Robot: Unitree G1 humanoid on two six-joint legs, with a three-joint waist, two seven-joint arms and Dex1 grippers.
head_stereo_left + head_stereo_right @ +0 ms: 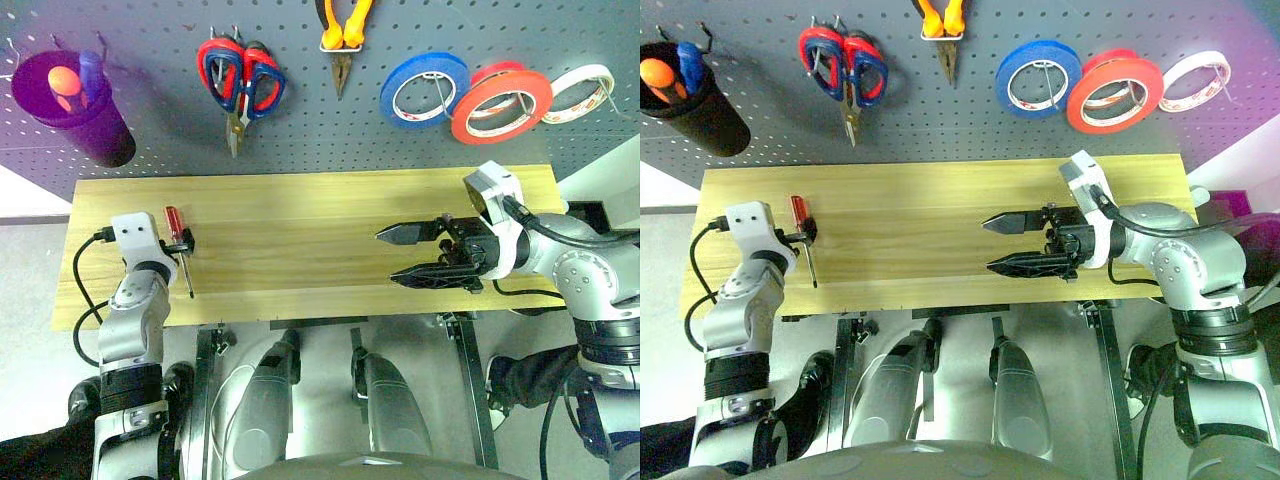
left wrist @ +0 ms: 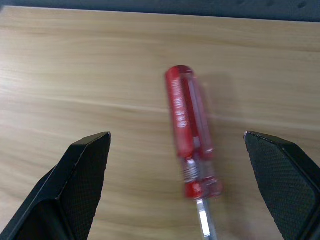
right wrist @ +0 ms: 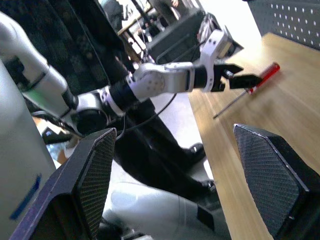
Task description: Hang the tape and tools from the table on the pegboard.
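A red-handled screwdriver (image 1: pixel 175 226) lies on the table (image 1: pixel 300 215) near its left end, shaft toward the front edge. My left gripper (image 1: pixel 178 243) is open around it, one finger (image 2: pixel 85 170) on each side of the handle (image 2: pixel 187 130), not touching. My right gripper (image 1: pixel 387 257) hovers open and empty over the table's right half, pointing left. On the pegboard (image 1: pixel 330 135) hang the yellow-orange pliers (image 1: pixel 343 35), scissors (image 1: pixel 240 80) with red and dark blue handles overlapping, and the orange-red tape (image 1: pixel 500 103).
A blue tape roll (image 1: pixel 425 88) and a white one (image 1: pixel 578 93) hang either side of the orange-red roll. A dark cup (image 1: pixel 72 108) holding pens hangs at the pegboard's left. A metal frame sits under the table's front edge.
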